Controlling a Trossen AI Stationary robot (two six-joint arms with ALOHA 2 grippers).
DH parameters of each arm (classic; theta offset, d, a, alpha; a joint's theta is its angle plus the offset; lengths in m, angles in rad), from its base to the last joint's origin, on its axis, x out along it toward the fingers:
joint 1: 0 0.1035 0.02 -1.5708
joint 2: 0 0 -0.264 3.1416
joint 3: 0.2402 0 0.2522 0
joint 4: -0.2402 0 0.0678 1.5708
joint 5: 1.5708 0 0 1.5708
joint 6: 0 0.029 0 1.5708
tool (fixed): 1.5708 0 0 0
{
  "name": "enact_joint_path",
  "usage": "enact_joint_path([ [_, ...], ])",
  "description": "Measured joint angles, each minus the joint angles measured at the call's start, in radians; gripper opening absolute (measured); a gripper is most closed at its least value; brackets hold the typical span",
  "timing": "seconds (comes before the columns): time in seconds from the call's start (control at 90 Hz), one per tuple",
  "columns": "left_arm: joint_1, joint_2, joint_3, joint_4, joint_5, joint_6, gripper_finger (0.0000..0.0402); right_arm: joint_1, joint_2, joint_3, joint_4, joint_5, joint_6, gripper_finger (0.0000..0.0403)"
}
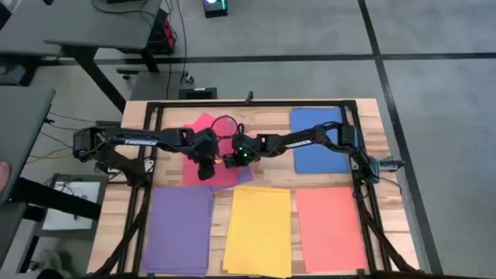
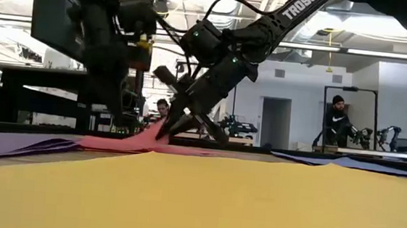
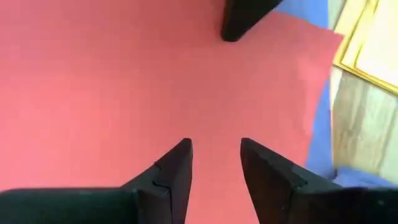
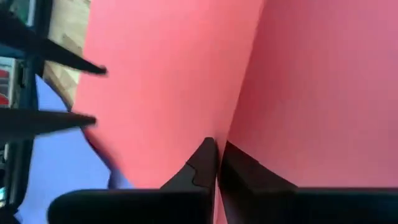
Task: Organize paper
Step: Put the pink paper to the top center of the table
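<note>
The red sheet (image 1: 203, 128), lying askew near the table's (image 1: 370, 116) far edge, was pinched along a raised fold by the right gripper (image 4: 217, 163), evidently for lifting, while the left gripper (image 3: 214, 163), parted narrowly, was held just above it.

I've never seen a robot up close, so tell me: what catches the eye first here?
Both grippers meet mid-table over a red sheet. The right gripper pinches a raised fold of it; the left gripper hovers open just above. Along the table's near edge lie neat purple, yellow and orange sheets, with a blue sheet at the far right.
</note>
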Motion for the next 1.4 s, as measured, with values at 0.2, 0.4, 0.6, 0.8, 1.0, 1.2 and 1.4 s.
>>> enact_joint_path([
  [0.2,0.005,-0.108,0.075,-0.092,-0.029,0.004,0.0120,-0.047,-0.120,0.000,-0.129,-0.007,-0.086,0.0000],
  [0.4,0.035,-0.186,0.095,-0.105,-0.029,-0.006,0.0120,-0.144,-0.257,0.001,-0.306,0.034,-0.151,0.0000],
  [0.6,0.050,-0.179,0.095,-0.094,-0.030,-0.027,0.0120,-0.219,-0.378,-0.032,-0.563,0.080,-0.193,0.0000],
  [0.8,0.050,-0.098,0.095,-0.060,-0.030,-0.030,0.0120,-0.262,-0.596,-0.293,-0.545,0.099,-0.049,0.0000],
  [1.0,0.047,0.016,0.095,-0.010,-0.029,-0.051,0.0120,-0.199,-0.764,-0.543,-0.385,0.111,0.172,0.0000],
  [1.2,0.042,0.165,0.095,0.075,0.027,-0.134,0.0120,-0.123,-0.749,-0.634,-0.285,0.116,0.233,0.0000],
  [1.4,0.000,0.294,0.095,0.132,0.057,-0.121,0.0120,-0.132,-0.715,-0.637,-0.286,0.116,0.152,0.0000],
])
